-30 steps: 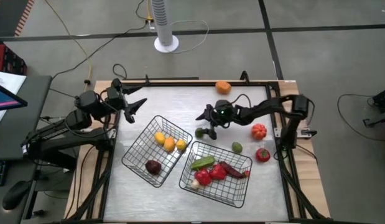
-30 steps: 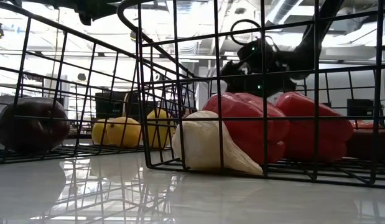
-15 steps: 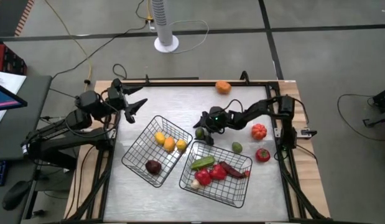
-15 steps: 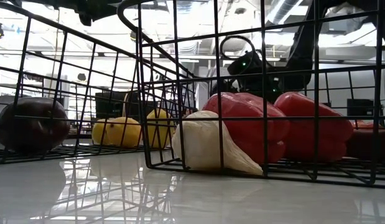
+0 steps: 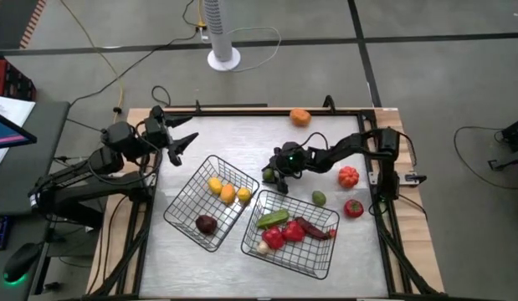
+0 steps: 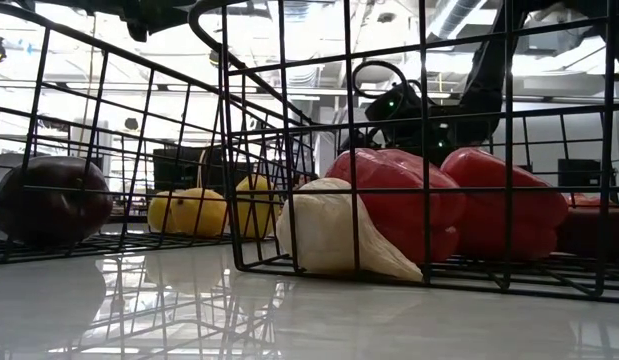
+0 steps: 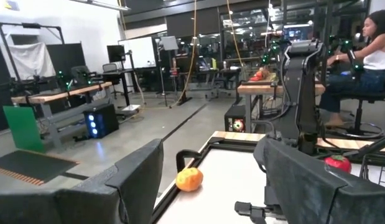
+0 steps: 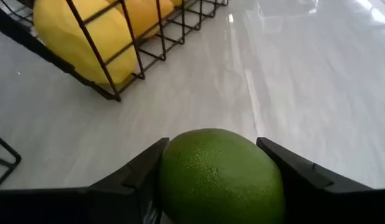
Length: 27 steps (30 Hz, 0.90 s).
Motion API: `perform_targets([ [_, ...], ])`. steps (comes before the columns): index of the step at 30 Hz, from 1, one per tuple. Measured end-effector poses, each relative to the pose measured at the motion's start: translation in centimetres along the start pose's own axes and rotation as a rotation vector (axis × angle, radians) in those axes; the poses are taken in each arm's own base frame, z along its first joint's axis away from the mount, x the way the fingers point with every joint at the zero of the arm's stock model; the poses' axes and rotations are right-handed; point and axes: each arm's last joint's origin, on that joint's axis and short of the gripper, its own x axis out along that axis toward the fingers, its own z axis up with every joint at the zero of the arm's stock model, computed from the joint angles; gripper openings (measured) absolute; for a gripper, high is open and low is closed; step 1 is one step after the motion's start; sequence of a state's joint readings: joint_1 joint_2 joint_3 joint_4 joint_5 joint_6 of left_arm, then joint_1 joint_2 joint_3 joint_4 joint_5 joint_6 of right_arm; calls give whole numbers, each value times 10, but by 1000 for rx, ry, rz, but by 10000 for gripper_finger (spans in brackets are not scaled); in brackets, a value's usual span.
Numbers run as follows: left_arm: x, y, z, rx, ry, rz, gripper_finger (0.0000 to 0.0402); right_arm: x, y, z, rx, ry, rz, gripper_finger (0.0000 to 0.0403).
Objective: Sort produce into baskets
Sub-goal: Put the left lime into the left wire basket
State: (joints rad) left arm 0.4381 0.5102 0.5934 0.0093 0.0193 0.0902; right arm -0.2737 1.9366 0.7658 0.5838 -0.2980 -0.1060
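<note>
Two black wire baskets stand mid-table. The left basket (image 5: 210,201) holds yellow, orange and dark purple produce. The right basket (image 5: 290,232) holds green, red and white pieces. My right gripper (image 5: 274,177) is low at the far corner between the baskets, shut on a round green fruit (image 8: 220,177), which also shows in the high view (image 5: 268,176). My left gripper (image 5: 185,140) waits open and empty above the table's far left part. Loose on the table are an orange fruit (image 5: 300,117), a red-orange one (image 5: 348,176), a green one (image 5: 319,198) and a red one (image 5: 353,208). My right gripper pinches the green fruit between its two fingers, one finger (image 8: 145,171) on each of two opposite sides (image 8: 170,168). The fingers come slanting down from the table's right side. The fruit's underside is out of view, so I cannot tell whether it rests on the table.
The left basket's corner with yellow fruit (image 8: 86,43) stands just beyond the held fruit. A black frame rail (image 5: 242,109) runs round the table. Bare tabletop lies between the baskets and the far edge. A person sits in the room beyond (image 7: 372,43).
My right gripper has gone almost straight down, from above the green fruit until its fingers stand on either side of it. The fruit has stayed where it was.
</note>
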Motion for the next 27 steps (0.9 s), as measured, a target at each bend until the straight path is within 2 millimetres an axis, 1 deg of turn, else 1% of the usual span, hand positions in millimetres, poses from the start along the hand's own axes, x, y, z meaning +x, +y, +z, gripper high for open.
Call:
perform_targets([
  [3, 0, 0, 0, 0, 0, 0, 261, -14, -2, 10, 4, 58, -84, 252],
  [5, 0, 0, 0, 0, 0, 0, 261, -27, -3, 29, -15, 54, -160, 258],
  [7, 0, 0, 0, 0, 0, 0, 261, -41, 1, 50, -35, 12, -219, 259],
  [9, 0, 0, 0, 3, -1, 0, 261, -53, 11, 70, -56, -76, -236, 259],
  [13, 0, 0, 0, 5, -2, 0, 261, -63, 38, 101, -115, -246, -181, 258],
  [16, 0, 0, 0, 5, -3, 0, 261, -60, 61, 114, -160, -308, -124, 259],
  [20, 0, 0, 0, 4, -5, 0, 261, -43, 84, 126, -205, -321, -59, 259],
  [22, 0, 0, 1, -2, -7, -2, 261, -31, 93, 137, -233, -348, -39, 259],
  [25, 0, 0, 1, -3, -7, -5, 261, -11, 100, 141, -276, -314, 36, 260],
  [27, 0, 0, 0, -2, -5, -8, 261, -2, 102, 145, -287, -275, 80, 265],
])
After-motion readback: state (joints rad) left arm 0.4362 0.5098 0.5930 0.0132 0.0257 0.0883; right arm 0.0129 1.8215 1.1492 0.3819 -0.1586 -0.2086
